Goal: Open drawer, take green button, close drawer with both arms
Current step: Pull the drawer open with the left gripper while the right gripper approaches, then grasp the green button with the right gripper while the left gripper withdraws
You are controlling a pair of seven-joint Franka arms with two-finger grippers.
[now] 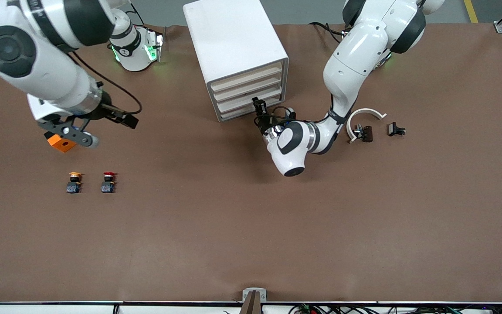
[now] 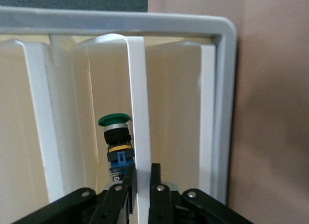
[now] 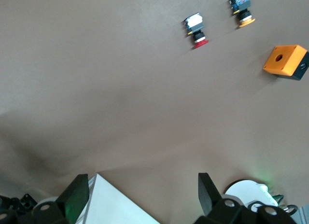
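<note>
The white cabinet (image 1: 229, 35) stands at the robots' side of the table, mid-way along it. The drawer (image 1: 238, 113) is its second from the bottom and looks pushed in. My left gripper (image 1: 259, 107) is at the cabinet's front, low down. In the left wrist view it (image 2: 141, 183) is shut on a white front strip (image 2: 137, 103). The green-capped button (image 2: 115, 137) lies on its side inside, just beside that strip. My right gripper (image 1: 70, 134) hangs open and empty over the right arm's end of the table; its fingers (image 3: 77, 195) stand wide apart.
An orange box (image 1: 61, 143) lies under the right gripper. An orange-capped button (image 1: 74, 182) and a red-capped button (image 1: 108, 181) stand nearer the front camera. A white curved piece (image 1: 364, 115) and two small black parts (image 1: 395, 129) lie toward the left arm's end.
</note>
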